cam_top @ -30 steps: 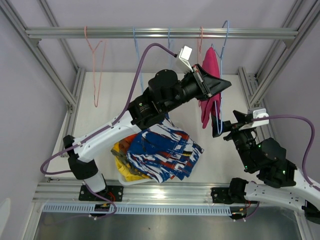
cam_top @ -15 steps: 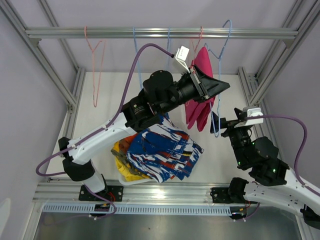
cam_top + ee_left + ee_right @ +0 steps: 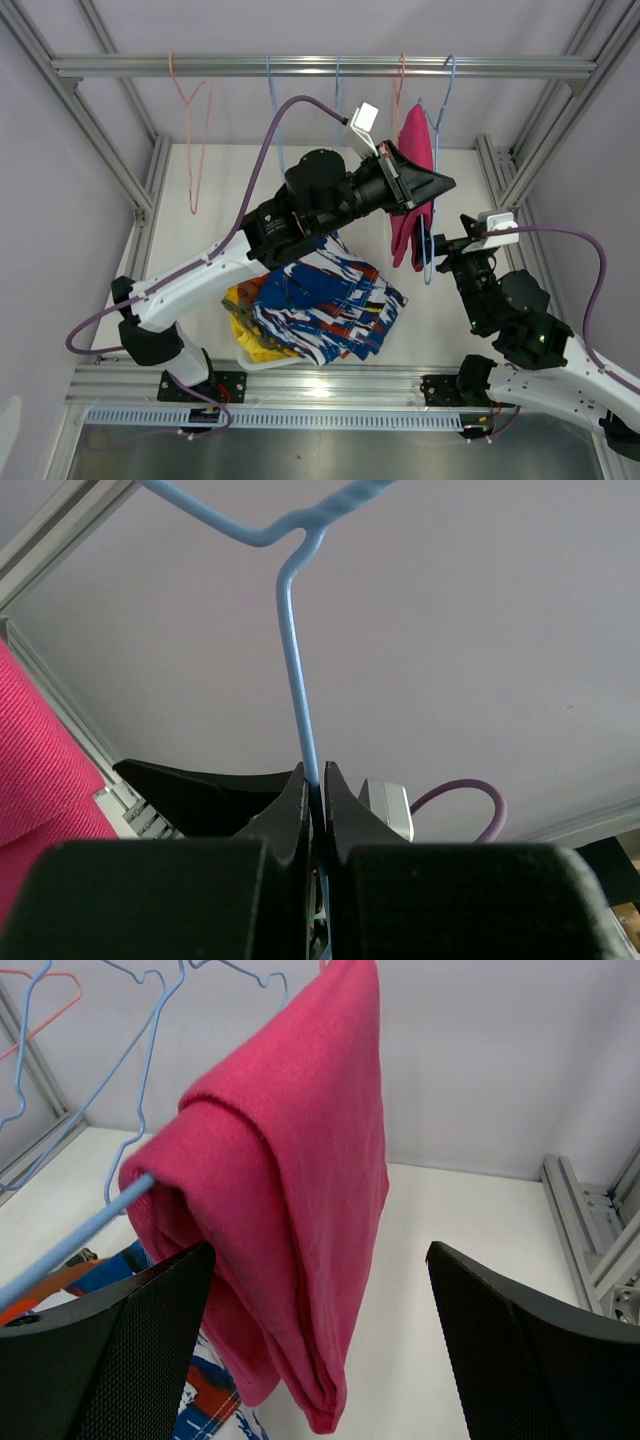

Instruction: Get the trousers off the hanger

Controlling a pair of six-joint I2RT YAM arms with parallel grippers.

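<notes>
The plain magenta pink trousers hang folded over the bar of a blue wire hanger held in front of the top rail. My left gripper is shut on the hanger's wire, which runs between its fingertips. My right gripper is open just right of and below the trousers. In the right wrist view the pink trousers hang between and beyond its open fingers; touching cannot be told. The blue-white-red trousers top a pile over the yellow ones.
The metal rail carries a pink hanger, two bare blue hangers and a red one. Aluminium frame posts line the white table's sides. The pile sits on a white tray near the front.
My right gripper has moved left and closer to the pink trousers. The hanger and trousers swung left and back in my left gripper, which shifted slightly.
</notes>
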